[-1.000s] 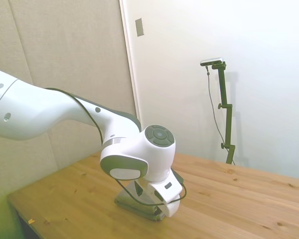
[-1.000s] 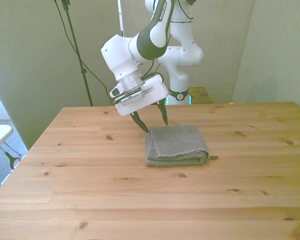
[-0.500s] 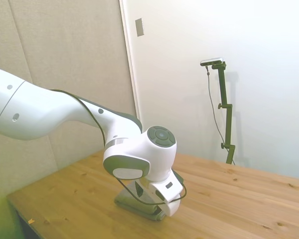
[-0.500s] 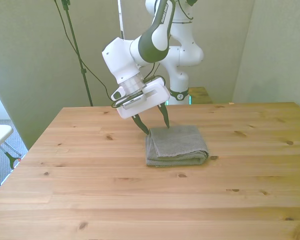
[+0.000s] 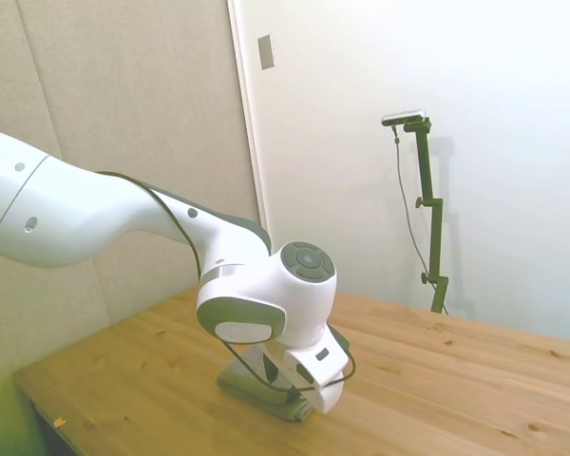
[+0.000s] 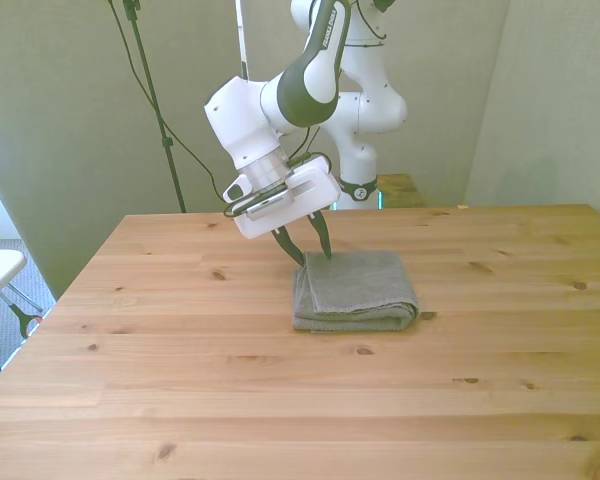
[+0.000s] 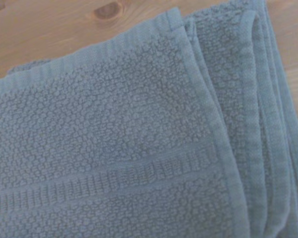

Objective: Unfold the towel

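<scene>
I judged the step in hand was catching only the top layer at the towel's [image 6: 355, 290] far corner, so the pinch needed to stay shallow and take one hem, not the whole stack. The towel lay folded in layers near the middle of the surface [image 6: 180, 380]. I had the gripper [image 6: 314, 247] spread a little, its fingertips at that corner on the front view's left, holding nothing yet.
</scene>
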`<state>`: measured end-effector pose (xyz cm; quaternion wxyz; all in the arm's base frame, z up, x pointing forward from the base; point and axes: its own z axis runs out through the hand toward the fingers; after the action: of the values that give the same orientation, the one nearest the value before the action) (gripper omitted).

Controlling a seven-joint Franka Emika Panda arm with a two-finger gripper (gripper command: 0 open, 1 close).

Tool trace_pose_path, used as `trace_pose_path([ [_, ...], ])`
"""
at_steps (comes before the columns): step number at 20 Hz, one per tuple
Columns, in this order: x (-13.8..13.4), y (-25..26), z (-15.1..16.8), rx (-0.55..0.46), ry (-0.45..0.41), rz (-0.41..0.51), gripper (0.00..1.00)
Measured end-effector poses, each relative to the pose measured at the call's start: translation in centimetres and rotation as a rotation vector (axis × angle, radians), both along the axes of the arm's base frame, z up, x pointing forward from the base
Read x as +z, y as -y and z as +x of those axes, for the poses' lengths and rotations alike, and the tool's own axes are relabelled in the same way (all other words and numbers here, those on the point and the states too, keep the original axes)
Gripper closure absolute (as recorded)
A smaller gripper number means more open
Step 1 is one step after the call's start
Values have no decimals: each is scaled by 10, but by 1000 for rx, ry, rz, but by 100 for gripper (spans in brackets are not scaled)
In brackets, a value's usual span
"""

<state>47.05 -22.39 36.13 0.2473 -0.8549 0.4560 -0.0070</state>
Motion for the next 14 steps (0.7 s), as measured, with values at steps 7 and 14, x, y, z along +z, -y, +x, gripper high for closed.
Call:
trace_pose_path([
  [7,7,2,3,-1,13,-6,100],
  [14,22,4,0,0,32,0,100],
])
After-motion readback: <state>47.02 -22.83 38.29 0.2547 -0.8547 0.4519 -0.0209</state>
